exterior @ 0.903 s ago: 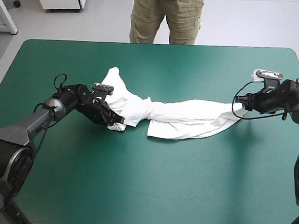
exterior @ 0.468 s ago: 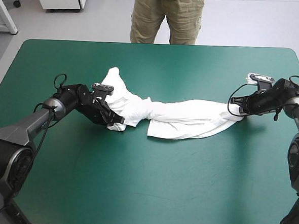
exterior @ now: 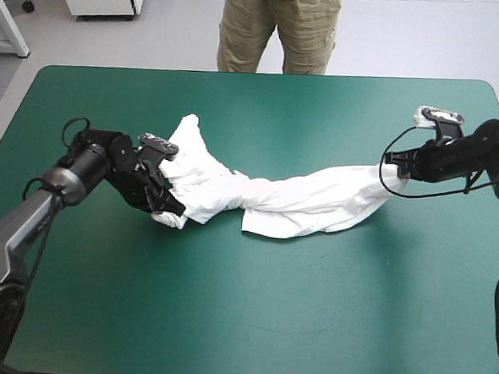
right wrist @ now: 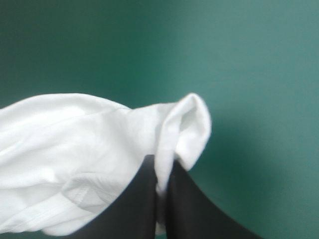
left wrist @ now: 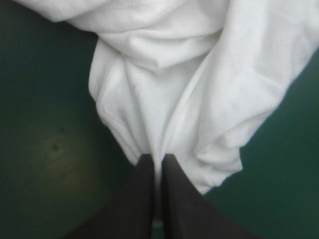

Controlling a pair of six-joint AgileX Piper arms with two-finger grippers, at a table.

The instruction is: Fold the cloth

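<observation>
The white T-shirt (exterior: 274, 197) lies stretched in a crumpled, twisted band across the middle of the teal-green table. My left gripper (exterior: 168, 216) is shut on the T-shirt at its left end, a fold of the T-shirt (left wrist: 164, 99) pinched between the black fingers (left wrist: 142, 194). My right gripper (exterior: 393, 166) is shut on the T-shirt at its right end and holds that end slightly raised. In the right wrist view a rounded fold of the T-shirt (right wrist: 184, 124) stands up between the fingers (right wrist: 144, 194).
Bare teal-green cover (exterior: 241, 322) stretches between the T-shirt and the near edge, and another strip runs behind it to the far edge (exterior: 265, 73).
My right gripper closed on the T-shirt's right end and lifted it a little. My left arm pulled its end toward the table's left, drawing the T-shirt longer.
</observation>
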